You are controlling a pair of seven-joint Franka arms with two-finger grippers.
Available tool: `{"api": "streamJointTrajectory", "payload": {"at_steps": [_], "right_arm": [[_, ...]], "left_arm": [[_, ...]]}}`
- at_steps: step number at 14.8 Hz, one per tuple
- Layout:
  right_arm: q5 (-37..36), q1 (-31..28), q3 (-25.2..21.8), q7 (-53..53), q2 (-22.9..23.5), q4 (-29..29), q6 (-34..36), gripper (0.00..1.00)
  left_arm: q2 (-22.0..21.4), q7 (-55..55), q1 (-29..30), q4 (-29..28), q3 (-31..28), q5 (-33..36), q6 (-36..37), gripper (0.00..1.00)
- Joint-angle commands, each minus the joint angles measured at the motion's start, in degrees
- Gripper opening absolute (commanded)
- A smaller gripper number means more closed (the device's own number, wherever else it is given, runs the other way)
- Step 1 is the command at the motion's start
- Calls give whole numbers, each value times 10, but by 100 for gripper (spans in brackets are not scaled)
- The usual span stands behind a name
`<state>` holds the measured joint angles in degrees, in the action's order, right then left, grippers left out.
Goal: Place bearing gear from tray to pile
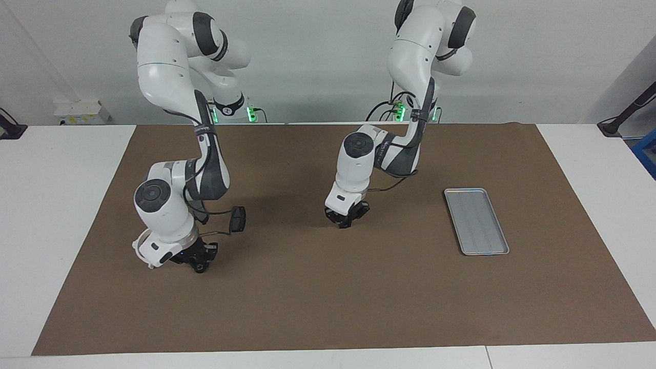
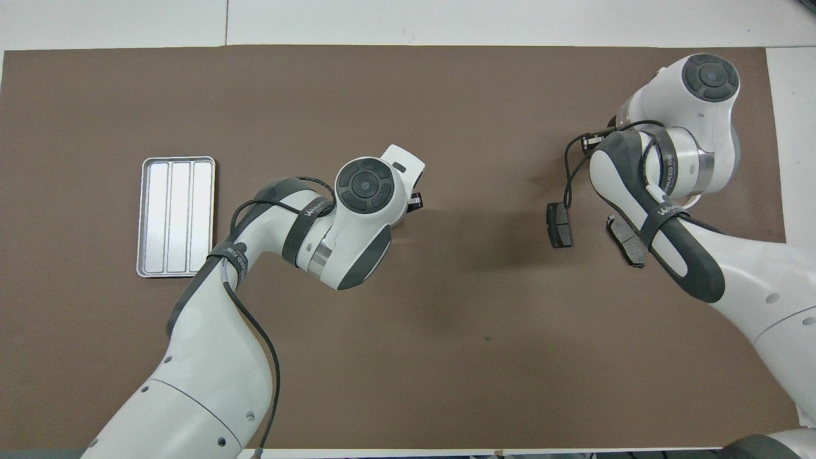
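Plainly, the tray (image 1: 476, 221) lies bare on the brown mat (image 1: 328, 307) toward the left arm's end of the table; I see no bearing gear in it, nor anywhere else on the mat. The left gripper (image 1: 347, 221) hangs low over the mat, well apart from the tray toward the right arm's end, its fingertips slightly apart; whether something small is pinched there I cannot tell. The right gripper (image 1: 200, 261) is low over the mat beside the two dark pads, much further from the tray; how its fingers stand I cannot tell.

What could go wrong, to my eye: a gear let go this far short of the pile would likely roll off across the mat; the right arm crowds the dark pads, so the two arms could clash there; its cable (image 1: 218, 211) hangs just beside one dark pad (image 1: 237, 219) and could drag it.

The tray's long axis runs away from the robots, ribs along it; that pad lies the same way as the tray; the second pad (image 2: 628, 241) slants, half under the right arm.
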<state>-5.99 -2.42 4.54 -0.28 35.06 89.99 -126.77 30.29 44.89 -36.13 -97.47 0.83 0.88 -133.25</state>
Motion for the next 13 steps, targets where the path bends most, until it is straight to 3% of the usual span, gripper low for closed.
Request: {"api": "streamJointTrajectory", "payload": {"at_steps": [1, 2, 3, 6, 7, 8, 9, 10, 11, 13], "right_arm": [[-8, -7, 6, -2, -2, 5, -10, 56], [-8, -5, 6, 0, -3, 4, -7, 91], [-8, -3, 6, 1, -4, 4, -1, 100], [-8, 4, 6, 2, -26, -5, 49, 100], [-8, 12, 6, 5, -39, -7, 69, 100], [-8, 21, 6, 10, -55, -7, 85, 100], [-8, 28, 6, 22, -69, -7, 106, 100], [-8, 42, 6, 46, -83, -7, 123, 100], [-7, 55, 7, 70, -97, -7, 140, 100], [-3, 86, 9, 139, -117, -9, 171, 100]], "left_arm": [[17, 17, -16, 3, -7, 8, -19, 0], [17, 17, -16, 3, -9, 10, -18, 0], [17, 16, -15, 3, -9, 11, -18, 0], [17, 15, -14, 7, -10, 24, -15, 0], [17, 14, -12, 9, -9, 30, -16, 7], [18, 14, -11, 8, -9, 32, -21, 62], [17, 14, -9, 9, -10, 33, -21, 86], [17, 13, -7, 9, -10, 40, -18, 96], [16, 10, -6, 9, -10, 44, -18, 100], [12, 5, 13, 11, -10, 52, -16, 100]]}}
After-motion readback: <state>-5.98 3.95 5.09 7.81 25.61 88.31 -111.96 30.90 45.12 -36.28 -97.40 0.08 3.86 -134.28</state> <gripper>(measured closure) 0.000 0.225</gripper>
